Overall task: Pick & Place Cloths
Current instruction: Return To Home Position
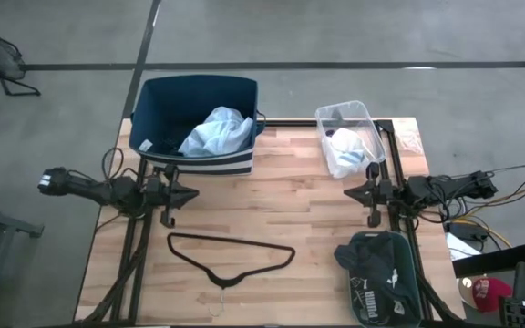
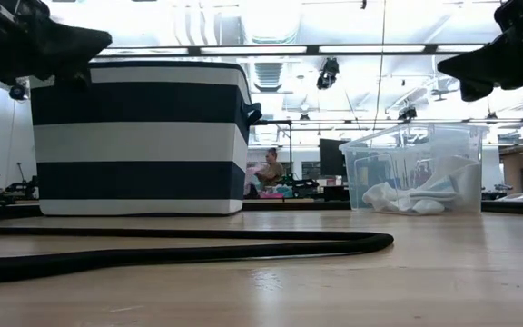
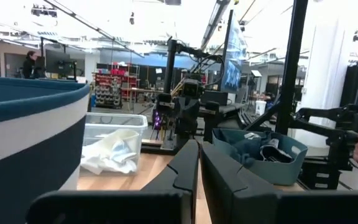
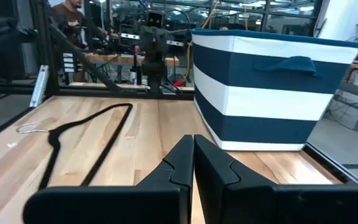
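A pale-blue shirt (image 1: 215, 133) lies crumpled inside the navy white-striped bin (image 1: 153, 100) at the table's far left. A small white cloth (image 1: 346, 150) (image 2: 407, 198) sits in a clear plastic tub (image 1: 365, 113) at the far right. A dark teal garment (image 1: 378, 273) with white print fills a teal tub (image 3: 291, 163) at the near right corner. My left gripper (image 1: 192, 193) (image 3: 199, 157) hovers shut near the bin's front. My right gripper (image 1: 348, 193) (image 4: 193, 152) hovers shut between the two tubs. No navy dotted or maroon piece shows.
A thin black wire hanger (image 1: 231, 257) (image 4: 86, 127) lies flat on the table's near middle, its hook toward the near edge. Bare wood (image 1: 290, 196) lies between the two grippers. People (image 2: 266, 171) are in the room beyond the table.
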